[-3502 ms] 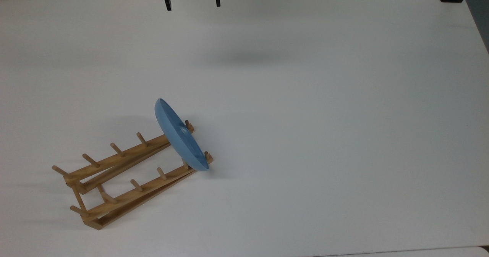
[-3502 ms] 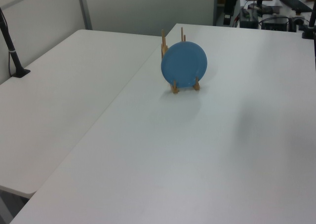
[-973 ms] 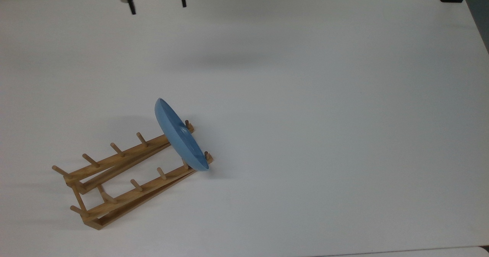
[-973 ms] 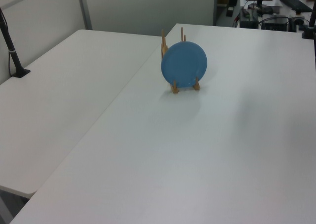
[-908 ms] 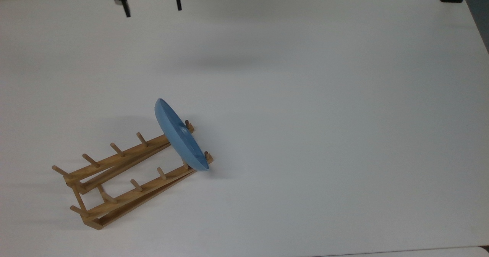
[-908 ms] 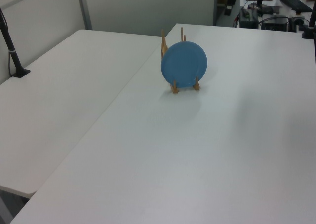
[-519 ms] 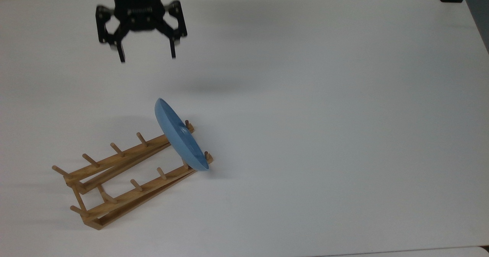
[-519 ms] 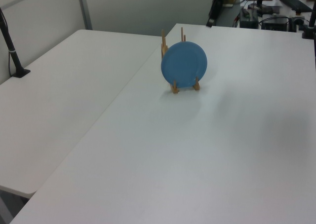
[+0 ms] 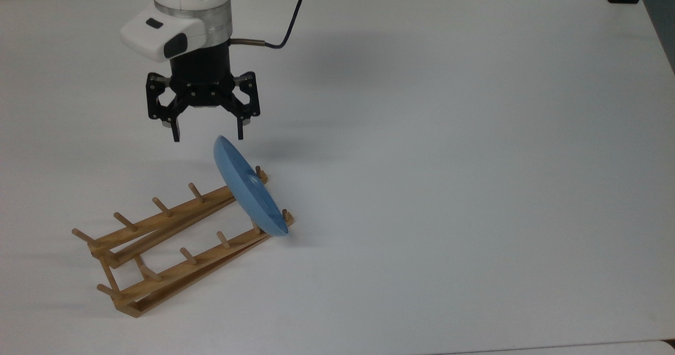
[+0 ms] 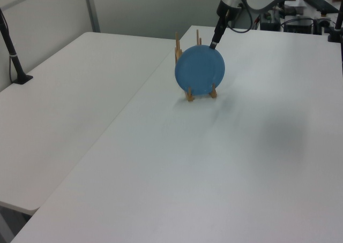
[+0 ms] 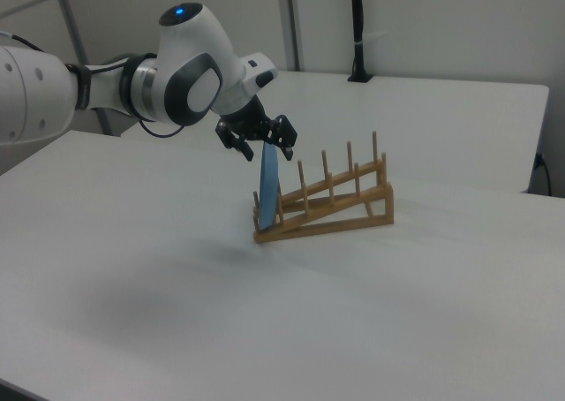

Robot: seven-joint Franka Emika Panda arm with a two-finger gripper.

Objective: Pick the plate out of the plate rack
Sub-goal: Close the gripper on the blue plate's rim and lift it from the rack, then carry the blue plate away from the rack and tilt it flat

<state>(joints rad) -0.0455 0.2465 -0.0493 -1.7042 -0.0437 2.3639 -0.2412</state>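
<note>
Currently: plate (image 9: 248, 189) stands on edge in end slot of plate rack (image 9: 158, 239), centre-left of top view, propped between pegs. End effector (image 9: 207, 133) spread wide, holding nothing, just above plate's upper rim, upper left of top view. White desk (image 9: 448, 160) carries rack.

Handling, judged: plate rigid, glossy, likely slippery and breakable; light. Best hold: top rim, fingers astride thin edge.

Views: left view gives plate's full round face (image 10: 200, 70); right view gives edge-on profile (image 11: 266, 193) and rack slope (image 11: 331, 207); top view gives finger spread.

Pegs (image 9: 195, 191) crowd behind plate (image 9: 248, 189) (rim top free).
</note>
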